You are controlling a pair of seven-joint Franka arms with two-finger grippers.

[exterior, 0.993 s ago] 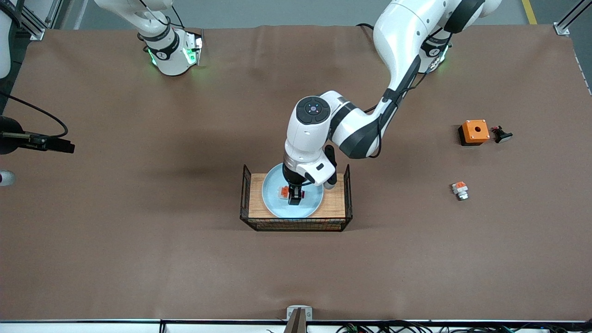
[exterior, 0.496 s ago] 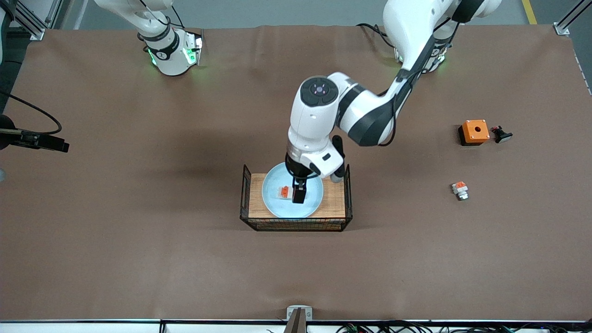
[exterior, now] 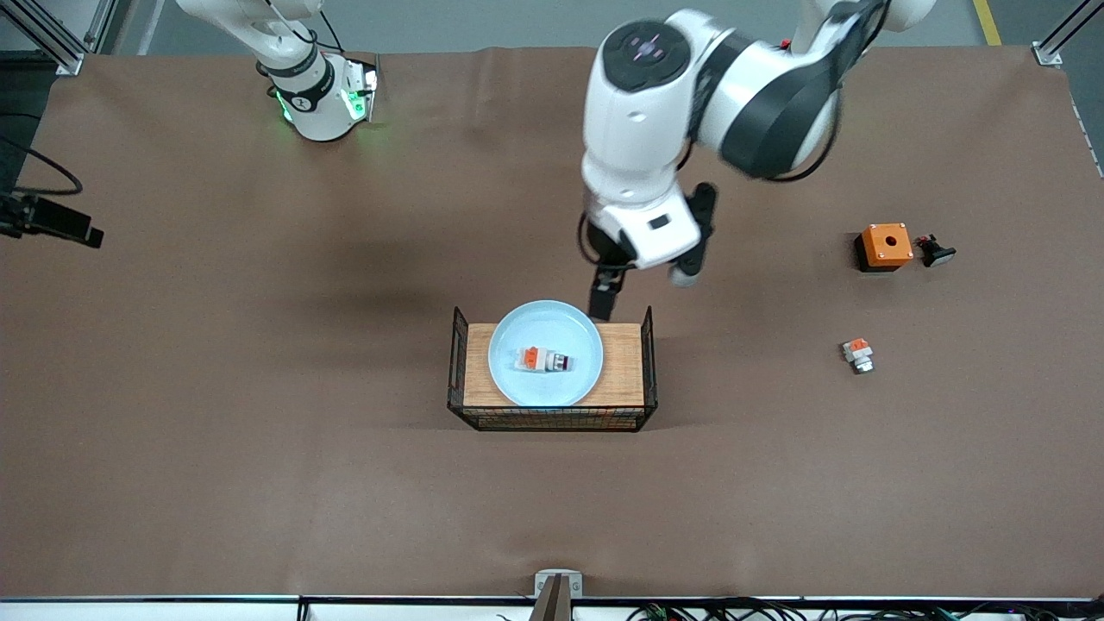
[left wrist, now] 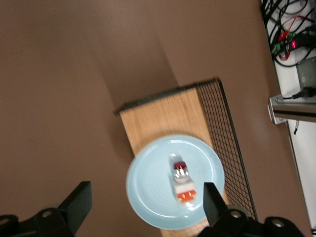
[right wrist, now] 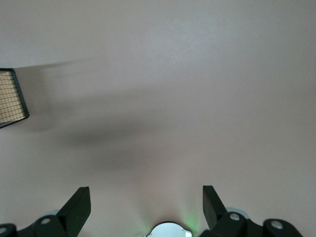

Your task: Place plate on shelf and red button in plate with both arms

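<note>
Front view: the red button (exterior: 545,360) is laid on the plate (exterior: 545,392) at mid-table; the left gripper (exterior: 604,297) is held spread and empty above; the right gripper (right wrist: 143,207) is spread at the table's edge

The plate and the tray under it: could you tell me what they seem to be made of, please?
The plate: pale blue with a glossy sheen, probably glazed ceramic or hard plastic. The tray: a pale wood-grain base, apparently wooden, with black wire mesh walls, likely coated metal.
</note>
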